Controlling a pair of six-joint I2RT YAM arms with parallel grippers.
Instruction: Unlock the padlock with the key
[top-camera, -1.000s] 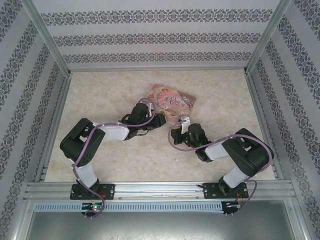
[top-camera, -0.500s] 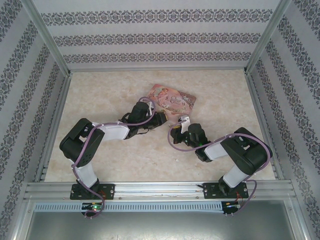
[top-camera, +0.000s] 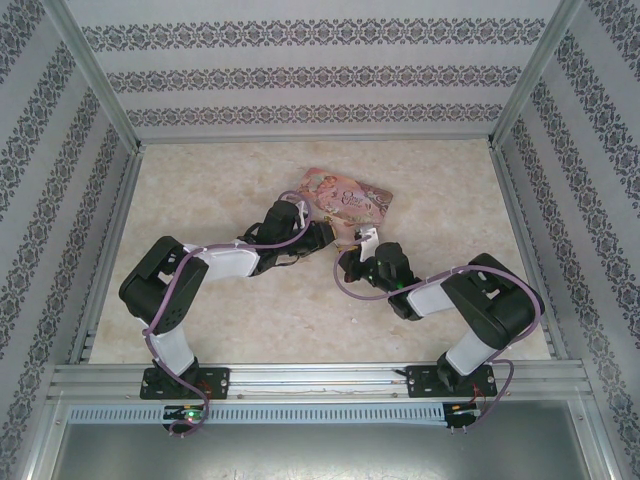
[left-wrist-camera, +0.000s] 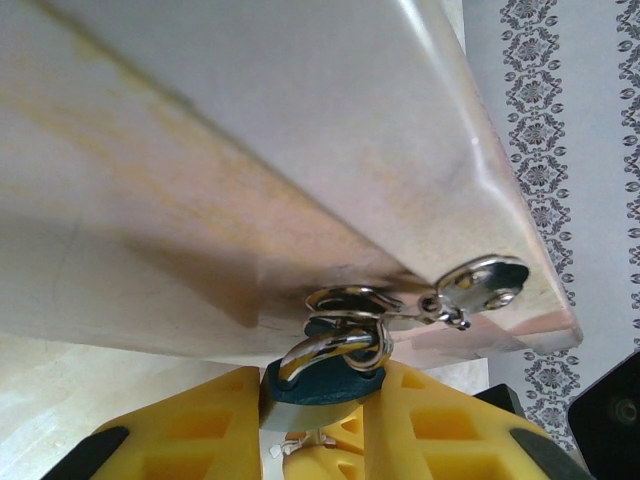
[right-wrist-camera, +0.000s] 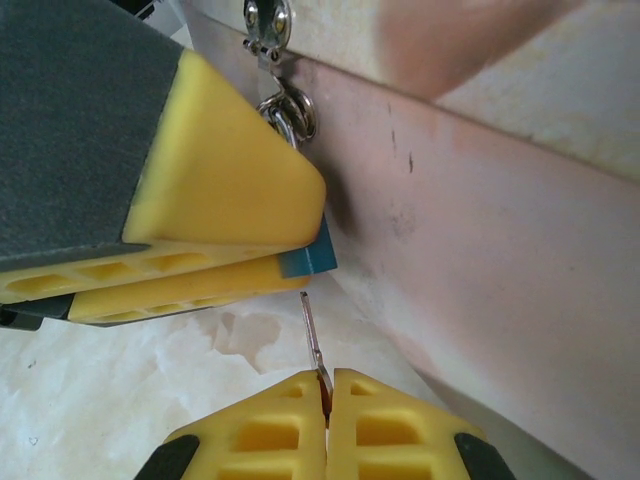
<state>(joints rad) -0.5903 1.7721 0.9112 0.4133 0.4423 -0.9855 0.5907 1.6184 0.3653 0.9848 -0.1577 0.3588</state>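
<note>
Beside tin (right-wrist-camera: 480, 220): padlock (right-wrist-camera: 305, 262), key (right-wrist-camera: 311, 330) just beside it

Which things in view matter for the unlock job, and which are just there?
In the job: padlock, held by left gripper; key, pinched by right gripper.
Just there: pink tin the padlock hangs from; table.
</note>
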